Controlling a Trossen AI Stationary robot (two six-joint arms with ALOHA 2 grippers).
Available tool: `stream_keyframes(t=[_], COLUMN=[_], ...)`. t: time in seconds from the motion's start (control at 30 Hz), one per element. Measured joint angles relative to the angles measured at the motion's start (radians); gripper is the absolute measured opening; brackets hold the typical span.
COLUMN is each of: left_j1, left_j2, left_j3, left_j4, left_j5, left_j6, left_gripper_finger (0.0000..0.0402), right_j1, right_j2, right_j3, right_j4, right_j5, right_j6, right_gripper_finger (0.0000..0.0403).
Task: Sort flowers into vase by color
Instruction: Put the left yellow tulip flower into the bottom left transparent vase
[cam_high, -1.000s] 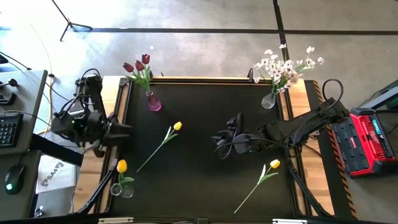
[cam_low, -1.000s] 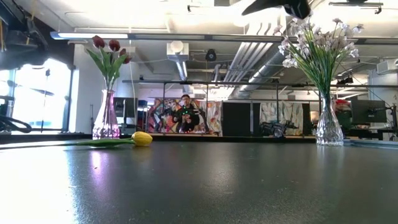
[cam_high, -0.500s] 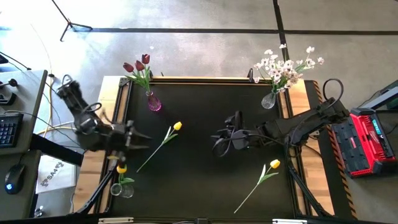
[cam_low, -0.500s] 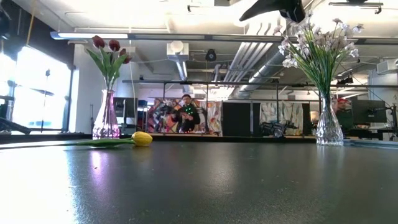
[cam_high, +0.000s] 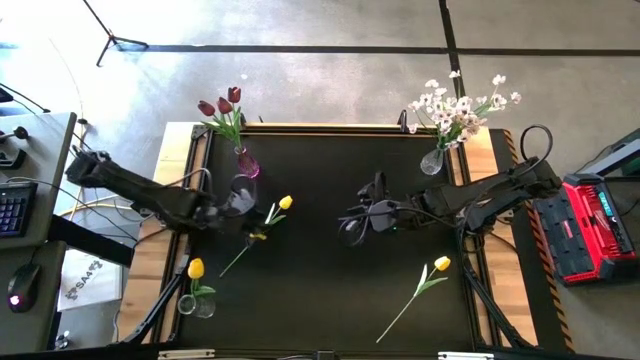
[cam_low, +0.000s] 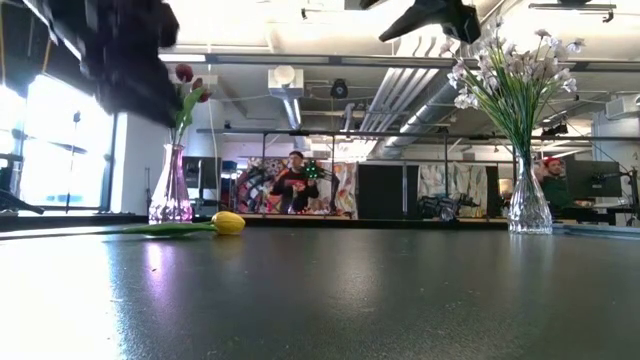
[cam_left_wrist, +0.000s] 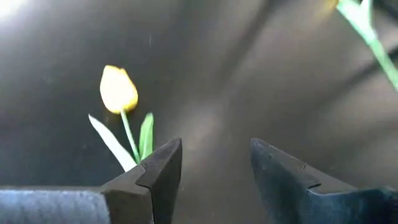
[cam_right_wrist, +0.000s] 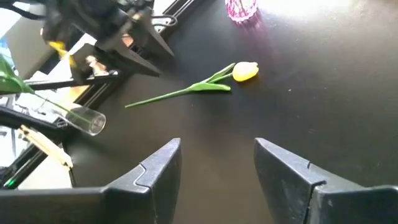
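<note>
Flowers are spread over my black table (cam_high: 330, 300), seen from overhead. Dark red tulips (cam_high: 222, 106) stand in the pink vase (cam_high: 247, 165) toward the upper left of the frame, and the white blossom spray (cam_high: 460, 108) fills the clear vase (cam_high: 432, 160) at upper right. One yellow tulip (cam_high: 195, 268) sits in a small clear vase (cam_high: 190, 303) at the lower left corner. Two more yellow tulips lie flat on the tabletop: one left of centre (cam_high: 285, 203), its stem running down-left, and one at lower right (cam_high: 441, 264).

My left gripper (cam_high: 250, 212) hangs over the stem of the left-of-centre tulip, just below the pink vase. In its wrist view the two dark fingers (cam_left_wrist: 158, 177) stand apart with nothing between them, the yellow bloom (cam_left_wrist: 118, 89) and its leaves beyond them; whether a fingertip touches the stem I can't quite tell.

My right gripper (cam_high: 352, 222) hovers near the middle of the frame, pointing left. Its wrist view shows the jaws spread wide and empty, with the same tulip (cam_right_wrist: 245, 71) lying on the table ahead and the left arm (cam_right_wrist: 106, 28) above its stem.

In the low view a person (cam_low: 295, 183) stands far back in the room.
</note>
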Motion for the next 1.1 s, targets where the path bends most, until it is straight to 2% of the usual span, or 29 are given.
stream_keyframes(t=[0.07,0.3,0.5,0.63,0.77,0.9,1.1], left_j1=[0.018,0.07,0.124,0.148,0.16,0.175,0.191], left_j2=[0.05,0.204,0.335,0.391,0.424,0.445,0.421], left_j3=[-0.008,-0.008,-0.008,-0.008,-0.007,-0.005,-0.008], left_j4=[0.011,-0.03,-0.042,-0.043,-0.046,-0.05,-0.048], left_j5=[0.04,0.06,0.145,0.191,0.191,0.192,0.226], left_j6=[0.003,-0.017,-0.018,-0.019,-0.037,-0.052,-0.041], left_gripper_finger=[0.0176,0.0176,0.0176,0.0176,0.0167,0.0128,0.0019], right_j1=[0.002,0.002,0.002,0.002,0.001,0.001,0.001], right_j2=[0.0,0.0,0.0,0.0,0.0,0.0,0.0], right_j3=[0.0,0.0,0.0,0.0,0.0,0.0,0.0], right_j4=[-0.008,-0.068,-0.108,-0.113,-0.113,-0.114,-0.115], right_j5=[-0.006,-0.009,-0.02,-0.039,-0.052,-0.059,-0.068], right_j6=[0.0,0.0,-0.001,-0.023,-0.032,-0.045,-0.053], right_gripper_finger=[0.0188,0.0188,0.0188,0.0188,0.0188,0.0188,0.0188])
